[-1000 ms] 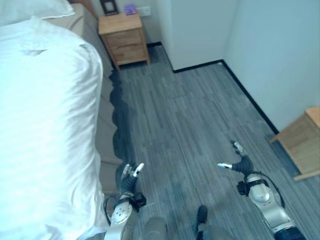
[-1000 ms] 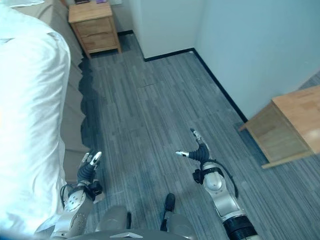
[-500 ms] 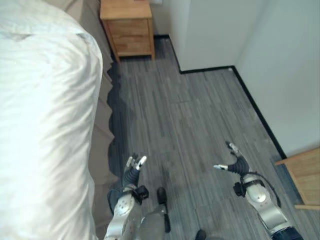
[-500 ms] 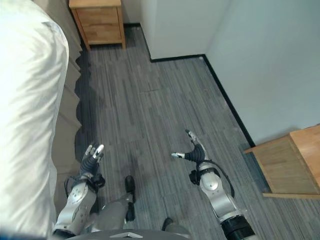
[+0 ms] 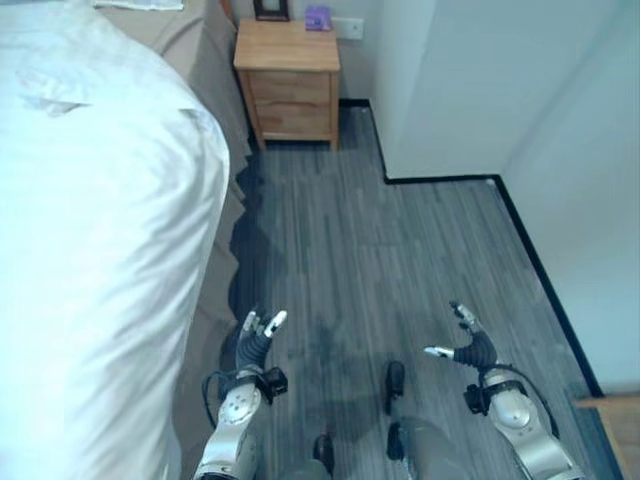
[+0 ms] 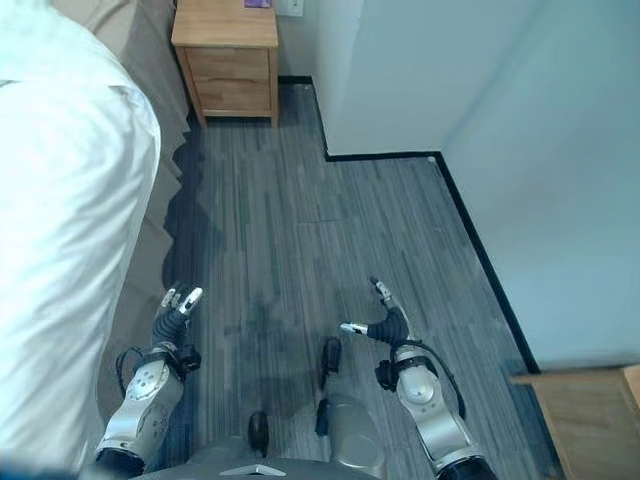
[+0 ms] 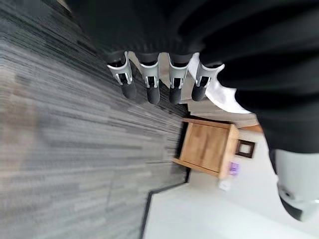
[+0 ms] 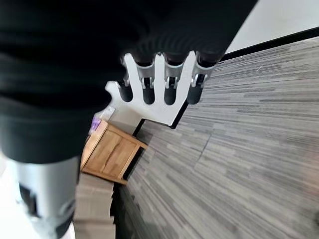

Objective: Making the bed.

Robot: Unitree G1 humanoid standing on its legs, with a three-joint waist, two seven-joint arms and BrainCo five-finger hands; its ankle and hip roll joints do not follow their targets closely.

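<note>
Grey floor [image 5: 400, 260] beside the white-sheeted bed [image 5: 90, 250]; left hand [image 5: 252, 343] and right hand [image 5: 468, 345] hang spread, empty.

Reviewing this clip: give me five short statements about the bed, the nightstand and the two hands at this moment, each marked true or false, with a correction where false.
1. The left hand grips the white duvet. False: it hangs open over the floor beside the bed, touching nothing.
2. The right hand is open and holds nothing. True.
3. A wooden nightstand stands by the head of the bed, against the wall. True.
4. The nightstand's top is bare. False: a small dark frame and a purple thing sit on it.
5. The duvet hangs over the bed's side above a beige skirt. True.
</note>
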